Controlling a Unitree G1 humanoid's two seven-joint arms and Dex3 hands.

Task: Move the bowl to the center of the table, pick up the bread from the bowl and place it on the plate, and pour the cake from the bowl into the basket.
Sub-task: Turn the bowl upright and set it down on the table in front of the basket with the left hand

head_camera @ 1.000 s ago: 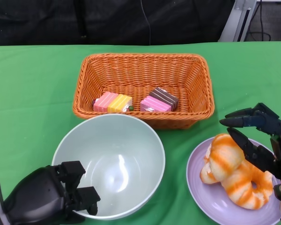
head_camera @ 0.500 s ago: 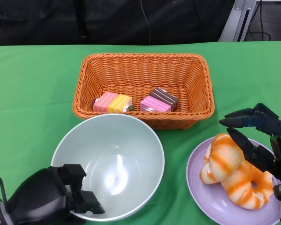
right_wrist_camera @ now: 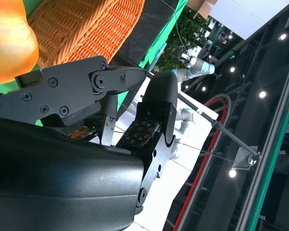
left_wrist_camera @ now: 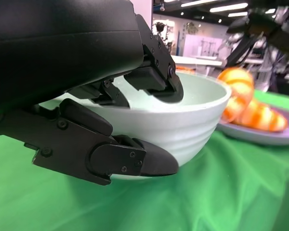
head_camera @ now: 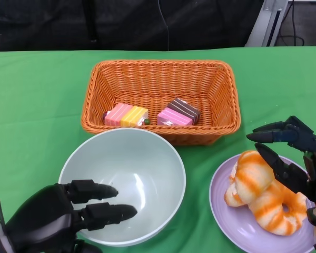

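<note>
Left hand (head_camera: 52,219): fingers spread straight over the empty bowl (head_camera: 142,158), holding nothing.
Right hand (head_camera: 289,158): fingers apart above bread (head_camera: 260,192) on plate (head_camera: 221,205).

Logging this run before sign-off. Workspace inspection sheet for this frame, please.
Surface: green cloth over the table, no spills seen.
Job's things: pale green bowl empty, upright, just in front of the basket; orange wicker basket holds the cake pieces; bread lies on the purple plate.
Clutter: nothing seen.
Robot hands: left robot hand at the bowl's near rim, fingers spread above and below the wall, not closed on it; right robot hand open over the plate, holding nothing.
Cables: a thin black one by the left robot hand, lower left corner.
Surroundings: dark backdrop behind the table; metal frame at far right.
</note>
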